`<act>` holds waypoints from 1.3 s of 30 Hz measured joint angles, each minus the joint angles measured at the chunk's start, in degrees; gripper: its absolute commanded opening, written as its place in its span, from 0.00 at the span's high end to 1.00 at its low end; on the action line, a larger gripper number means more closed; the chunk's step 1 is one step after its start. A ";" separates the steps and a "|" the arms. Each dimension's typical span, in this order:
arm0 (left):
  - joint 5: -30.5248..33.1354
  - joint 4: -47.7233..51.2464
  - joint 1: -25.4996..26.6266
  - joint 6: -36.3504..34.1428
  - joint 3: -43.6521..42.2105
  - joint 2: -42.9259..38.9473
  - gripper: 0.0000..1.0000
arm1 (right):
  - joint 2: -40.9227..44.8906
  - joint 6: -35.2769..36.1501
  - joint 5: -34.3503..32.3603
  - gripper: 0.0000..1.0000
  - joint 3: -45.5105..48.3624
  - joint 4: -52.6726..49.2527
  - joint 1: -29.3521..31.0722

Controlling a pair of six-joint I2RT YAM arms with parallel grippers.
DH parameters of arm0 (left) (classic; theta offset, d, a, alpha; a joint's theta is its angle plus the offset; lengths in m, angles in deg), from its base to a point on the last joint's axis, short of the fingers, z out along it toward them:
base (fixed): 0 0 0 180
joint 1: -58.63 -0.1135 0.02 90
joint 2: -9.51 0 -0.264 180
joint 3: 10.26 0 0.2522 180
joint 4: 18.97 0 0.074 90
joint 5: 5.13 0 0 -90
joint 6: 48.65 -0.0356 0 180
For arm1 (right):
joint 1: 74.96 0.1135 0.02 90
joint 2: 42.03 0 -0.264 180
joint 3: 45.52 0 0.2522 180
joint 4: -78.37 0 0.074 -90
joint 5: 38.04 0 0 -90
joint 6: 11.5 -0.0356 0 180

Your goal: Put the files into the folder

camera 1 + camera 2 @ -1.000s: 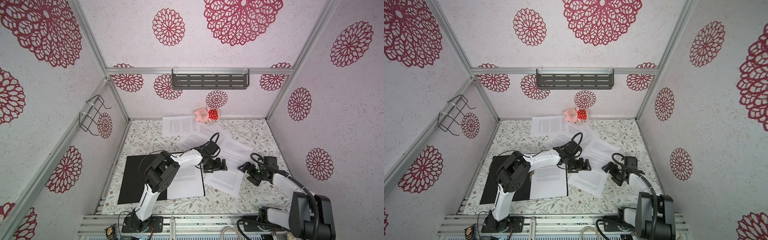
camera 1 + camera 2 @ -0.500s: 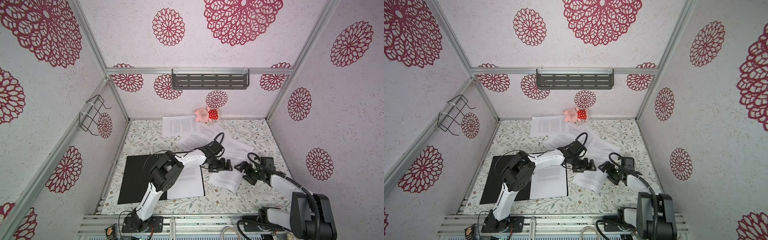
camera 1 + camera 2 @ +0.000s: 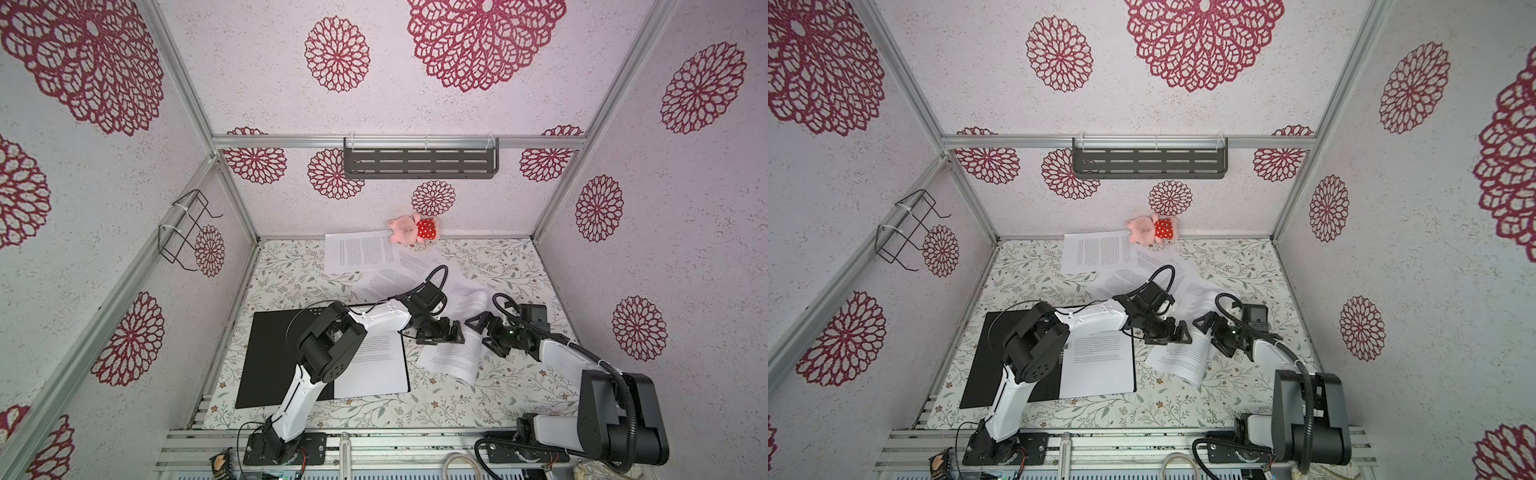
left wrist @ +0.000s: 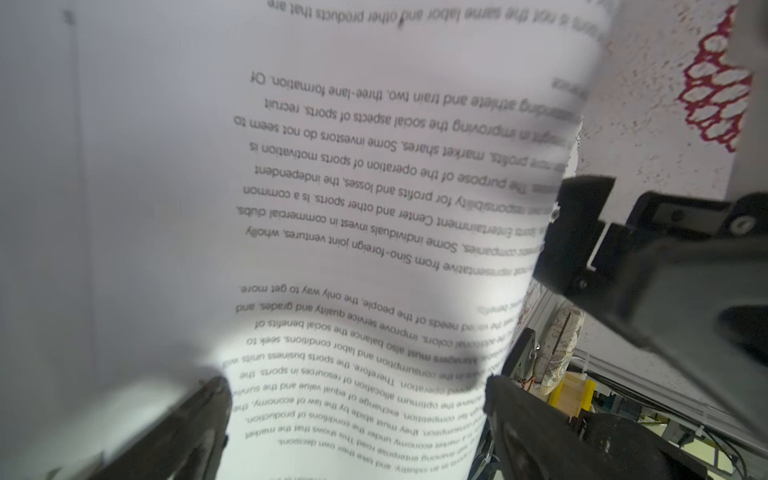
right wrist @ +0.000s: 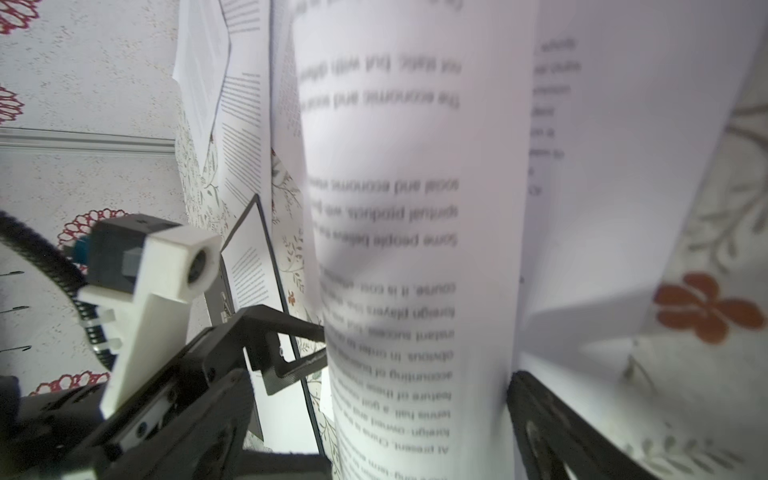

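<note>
The folder [image 3: 274,357] [image 3: 1005,357] lies open at the left, black inside up, with one printed sheet [image 3: 374,365] on its right half. Several more files lie loose toward the back [image 3: 361,253]. One sheet [image 3: 453,357] [image 3: 1183,355] is buckled upward right of the folder. My left gripper [image 3: 451,332] [image 3: 1177,332] is open at that sheet's left side. My right gripper [image 3: 484,336] [image 3: 1212,334] faces it, open, at the raised fold. In the wrist views the curled sheet [image 4: 374,208] [image 5: 415,249] rises between open fingers of my left gripper [image 4: 357,399] and my right gripper [image 5: 415,415].
A pink plush toy [image 3: 409,228] lies against the back wall on a sheet's corner. A grey shelf [image 3: 419,163] hangs on the back wall and a wire rack [image 3: 187,228] on the left wall. The floral table cover [image 3: 519,386] is bare at the front right.
My right gripper has moved left toward the left gripper and its jaws have widened slightly. The sheet that lay flat is now pushed up into a fold between them.
</note>
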 measured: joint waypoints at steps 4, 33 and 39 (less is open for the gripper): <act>-0.42 0.07 -0.11 -0.85 -0.02 0.00 0.01 | -0.79 0.48 1.20 0.01 -1.81 3.85 -0.35; -5.16 -6.86 -2.58 0.52 -5.29 -1.31 0.01 | 9.70 -7.54 3.10 0.10 6.45 6.21 -0.44; -5.11 -8.17 -2.62 0.57 -6.36 -1.75 0.01 | 11.34 -8.33 -0.39 0.20 5.88 3.17 -0.44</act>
